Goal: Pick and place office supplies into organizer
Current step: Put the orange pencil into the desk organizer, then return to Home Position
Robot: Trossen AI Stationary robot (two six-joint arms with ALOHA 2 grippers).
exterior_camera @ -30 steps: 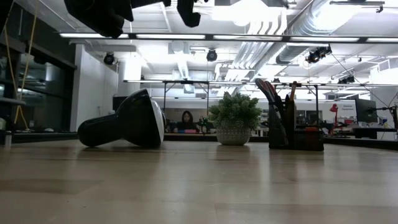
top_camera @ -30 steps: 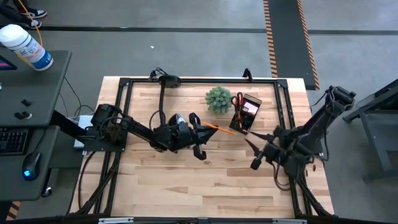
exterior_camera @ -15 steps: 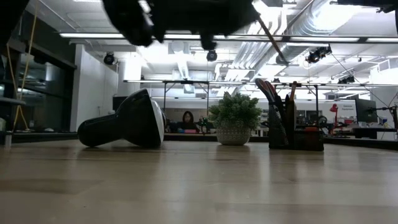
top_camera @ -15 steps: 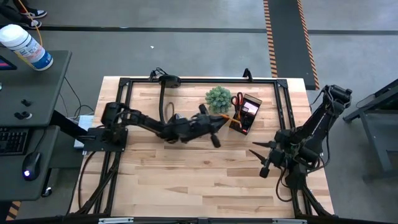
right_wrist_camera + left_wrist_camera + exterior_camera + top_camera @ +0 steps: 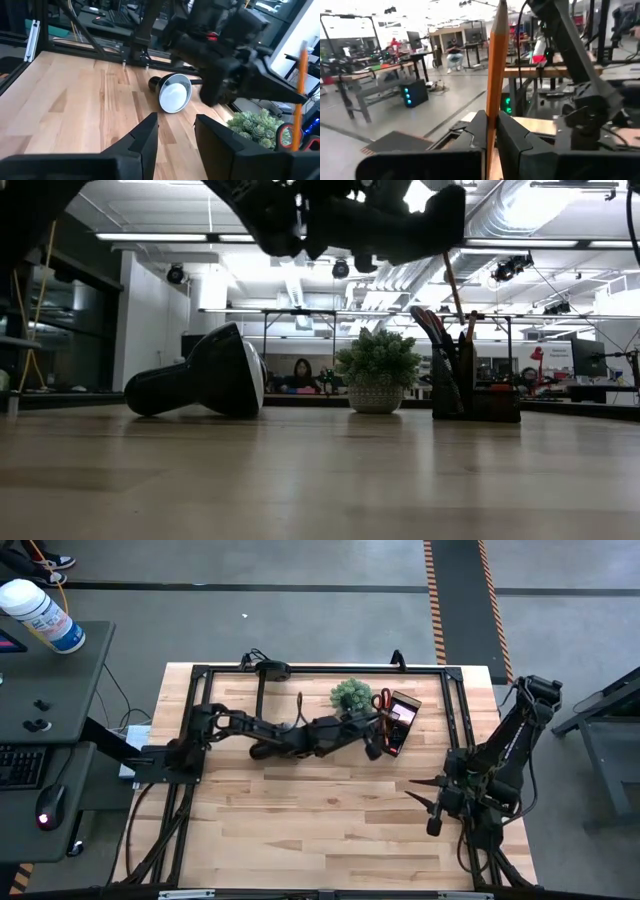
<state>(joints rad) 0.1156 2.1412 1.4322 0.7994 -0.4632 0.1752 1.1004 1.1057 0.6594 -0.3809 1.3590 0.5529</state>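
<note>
The black organizer stands at the table's far right, with red-handled scissors sticking up out of it. My left gripper reaches level across the table to a point just over the organizer and is shut on an orange pencil. In the low view the pencil stands almost upright above the organizer. My right gripper hovers open over the table's right side with nothing between its fingers. My left gripper pinches the pencil's shaft between its two fingers. The fingers come level from the table's left and lie across the pencil. The pencil is lifted clear, nearly upright and slightly tilted; its lower end is by the organizer's top, in it or not I cannot tell.
A small green plant in a pale pot stands just left of the organizer. A black desk lamp lies on its side at the far left centre, its white face toward the table's right. A black frame rims the table.
My left gripper has travelled toward the table's right and far side, up to the organizer, and has rolled. The pencil has turned from lying nearly level to standing almost upright. My right gripper has drawn back toward the table's right and near edge.
</note>
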